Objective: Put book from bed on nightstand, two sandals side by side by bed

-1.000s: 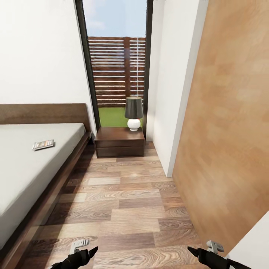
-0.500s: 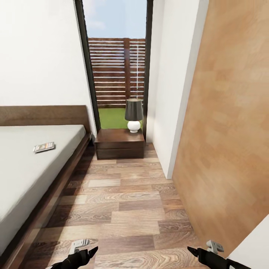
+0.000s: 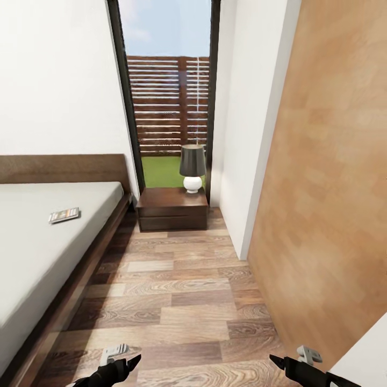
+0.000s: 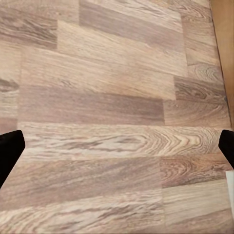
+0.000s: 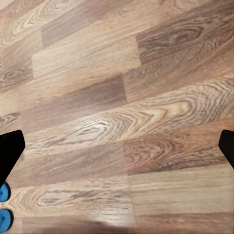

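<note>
In the head view the book lies on the bed at left, the nightstand far ahead; both wrist views show the left gripper and right gripper spread wide, empty, over floor, blue sandals at an edge of the right wrist view only, so driving on risks clipping them.

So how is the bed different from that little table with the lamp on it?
The bed is big, long and low, while the nightstand is a small squarish box. The bed has a pale grey mattress on top; the nightstand has a bare glossy wood top. The bed carries a small book; the nightstand carries a lamp. Both are dark brown wood and stand against the far wall.
</note>
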Tool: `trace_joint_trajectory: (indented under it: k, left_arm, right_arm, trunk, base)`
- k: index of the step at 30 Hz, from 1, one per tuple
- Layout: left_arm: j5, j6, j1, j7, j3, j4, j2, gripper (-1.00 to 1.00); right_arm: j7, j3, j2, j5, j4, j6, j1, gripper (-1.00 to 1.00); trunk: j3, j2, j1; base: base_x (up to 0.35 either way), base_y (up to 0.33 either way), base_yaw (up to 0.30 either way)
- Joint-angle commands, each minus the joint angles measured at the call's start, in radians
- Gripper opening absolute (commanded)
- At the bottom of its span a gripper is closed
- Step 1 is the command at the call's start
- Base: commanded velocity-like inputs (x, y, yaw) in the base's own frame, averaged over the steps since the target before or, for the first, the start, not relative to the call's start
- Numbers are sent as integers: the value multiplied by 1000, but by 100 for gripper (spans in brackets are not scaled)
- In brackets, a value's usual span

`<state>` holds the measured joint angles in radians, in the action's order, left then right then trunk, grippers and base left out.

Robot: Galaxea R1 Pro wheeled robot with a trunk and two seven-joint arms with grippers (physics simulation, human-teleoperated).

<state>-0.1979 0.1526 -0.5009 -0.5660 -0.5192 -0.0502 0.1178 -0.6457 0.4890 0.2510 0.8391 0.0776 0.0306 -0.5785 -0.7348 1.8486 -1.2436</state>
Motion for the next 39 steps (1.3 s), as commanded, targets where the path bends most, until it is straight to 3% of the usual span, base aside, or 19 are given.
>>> trace_joint_trajectory:
  k: [1, 28, 31, 33, 35, 36, 38, 39]
  left_arm:
    - [-11, 6, -1, -2, -7, 1, 0, 100]
    - [-11, 6, -1, -2, -7, 1, 0, 100]
    - [-11, 6, -1, -1, -7, 1, 0, 100]
    - [-11, 5, -1, 1, -7, 1, -1, 100]
    - [-11, 6, -1, 1, -7, 1, -1, 100]
    - [-11, 6, -1, 1, -7, 1, -1, 100]
    - [-11, 7, -1, 1, -7, 1, -1, 100]
    - [-11, 7, -1, 1, -7, 1, -1, 100]
  right_arm:
    - [-6, 9, 0, 8, 4, 3, -1, 100]
    - [-6, 9, -2, 8, 4, 4, -1, 100]
    - [-6, 10, -8, 7, 5, 4, -1, 100]
    - [-3, 14, -26, 5, 5, 4, -1, 100]
    - [48, 15, -59, -2, 5, 4, -1, 100]
    - [145, 16, -90, -27, 5, 3, -1, 100]
    - [298, 17, -132, -104, 5, 2, -1, 100]
    - [342, 17, -149, -148, 5, 1, -1, 100]
  trunk:
    - [2, -7, 4]
    - [87, -196, 108]
    - [96, -217, 119]
    - [103, -231, 127]
    - [109, -245, 134]
    - [112, -252, 138]
    - [118, -266, 146]
    - [121, -273, 150]
  base:
    - [0, 0, 0]
    - [0, 0, 0]
    - [0, 0, 0]
    - [0, 0, 0]
    - [0, 0, 0]
    - [0, 0, 0]
    - [0, 0, 0]
    - [0, 0, 0]
